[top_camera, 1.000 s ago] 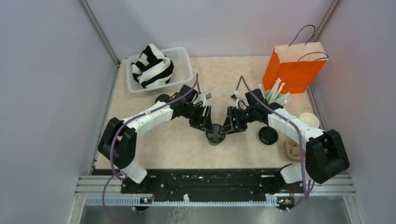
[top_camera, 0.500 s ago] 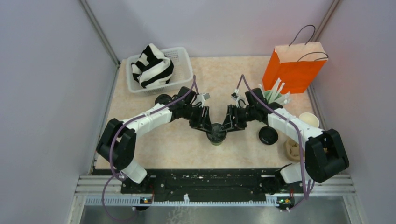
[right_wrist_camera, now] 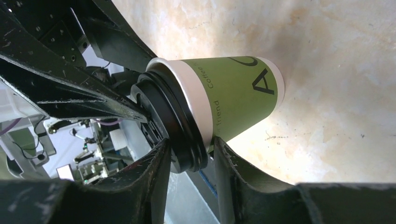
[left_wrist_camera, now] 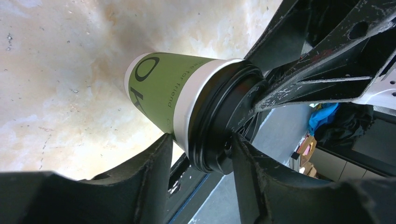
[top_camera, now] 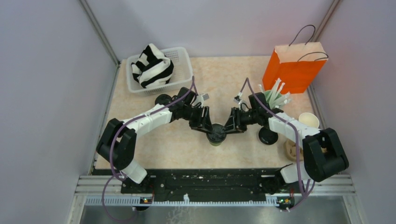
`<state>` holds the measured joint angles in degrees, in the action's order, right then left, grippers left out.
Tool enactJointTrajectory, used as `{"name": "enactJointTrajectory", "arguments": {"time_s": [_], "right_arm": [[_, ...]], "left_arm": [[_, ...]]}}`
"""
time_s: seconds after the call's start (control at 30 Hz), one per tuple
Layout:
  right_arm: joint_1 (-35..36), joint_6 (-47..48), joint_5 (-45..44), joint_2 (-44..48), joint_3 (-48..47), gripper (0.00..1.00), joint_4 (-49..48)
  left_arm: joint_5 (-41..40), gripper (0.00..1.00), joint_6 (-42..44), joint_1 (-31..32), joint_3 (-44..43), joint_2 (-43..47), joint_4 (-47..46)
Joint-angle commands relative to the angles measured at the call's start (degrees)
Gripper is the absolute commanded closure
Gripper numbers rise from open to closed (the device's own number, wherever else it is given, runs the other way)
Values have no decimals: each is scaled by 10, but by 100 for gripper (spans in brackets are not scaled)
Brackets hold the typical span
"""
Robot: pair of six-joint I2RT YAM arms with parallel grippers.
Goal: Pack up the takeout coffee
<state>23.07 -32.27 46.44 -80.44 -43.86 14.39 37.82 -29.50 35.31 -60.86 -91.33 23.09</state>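
Note:
One takeout coffee cup [top_camera: 215,136], olive green with a black lid [top_camera: 215,132], stands upright at the table's middle front. My left gripper [top_camera: 208,126] reaches it from the left and my right gripper [top_camera: 227,126] from the right. In the left wrist view the cup [left_wrist_camera: 159,88] has one finger under its white rim and the other on the lid [left_wrist_camera: 224,121], so the left gripper [left_wrist_camera: 201,140] is half open around the lid's edge. In the right wrist view the right gripper [right_wrist_camera: 191,142] pinches the lid [right_wrist_camera: 173,126] and the cup [right_wrist_camera: 238,93].
A round black lid [top_camera: 267,135] lies in front of the right arm, and another black round thing [top_camera: 162,99] sits behind the left arm. An open cream-lined cup [top_camera: 309,120], a cardboard carrier [top_camera: 292,150], a tumbler of straws [top_camera: 276,94], an orange paper bag [top_camera: 294,65] and a white basket [top_camera: 183,70] with striped cloth stand around.
Both grippers have closed in on the lid's edge, the right one more. The right forearm has dropped a little. The cup stays in place.

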Motion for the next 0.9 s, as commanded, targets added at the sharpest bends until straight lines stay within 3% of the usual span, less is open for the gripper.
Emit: {"name": "enactJointTrajectory", "arguments": {"time_s": [0.0,0.13,0.23,0.37,0.47,0.7,0.87], "right_arm": [[-7,-14,17,-15,15,64,-51],[-13,-27,30,-25,32,67,-78],[-14,-20,30,-23,18,69,-54],[-14,-5,23,3,-8,46,-17],[-14,-8,29,4,-13,39,-13],[-14,-35,24,-8,-3,42,-40],[-14,-49,30,-21,-13,46,-51]], "left_arm": [[-5,42,-1,2,-6,8,-15],[-13,39,0,2,-9,9,-8],[-15,43,2,-1,-6,6,-5],[-5,46,-4,-8,0,12,-14],[11,48,-21,-18,13,16,-30],[48,52,-71,-36,45,25,-73],[52,40,-69,-36,29,23,-70]]}}
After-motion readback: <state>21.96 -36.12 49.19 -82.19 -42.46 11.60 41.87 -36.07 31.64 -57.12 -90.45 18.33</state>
